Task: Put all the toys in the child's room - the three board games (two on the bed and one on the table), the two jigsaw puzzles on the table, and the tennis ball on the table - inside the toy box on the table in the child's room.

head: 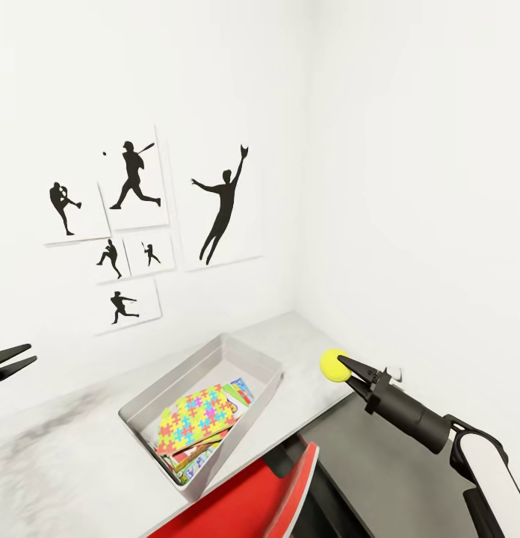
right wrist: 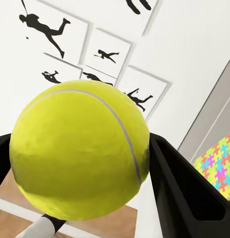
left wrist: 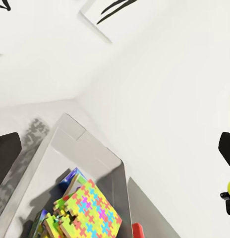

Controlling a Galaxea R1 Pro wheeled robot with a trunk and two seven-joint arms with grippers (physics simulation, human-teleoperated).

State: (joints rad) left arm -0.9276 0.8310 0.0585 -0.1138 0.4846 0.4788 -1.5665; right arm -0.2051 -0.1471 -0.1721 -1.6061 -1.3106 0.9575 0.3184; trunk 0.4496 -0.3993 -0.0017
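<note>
Pinching the ball (head: 334,365) between closed fingers, the right gripper (head: 347,368) holds it raised beside the bin (head: 249,357), ready to drop in. Left gripper (head: 9,360) idles, fingers apart, empty.

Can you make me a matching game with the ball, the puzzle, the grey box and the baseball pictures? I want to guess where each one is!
Things:
1. tennis ball
2. jigsaw puzzle
3. toy box
4. baseball pictures

Places:
A. hanging on the white wall
B. standing on the table
C. pinched in the right gripper
D. lying on top inside the box

Pairs: 1-C, 2-D, 3-B, 4-A
</note>
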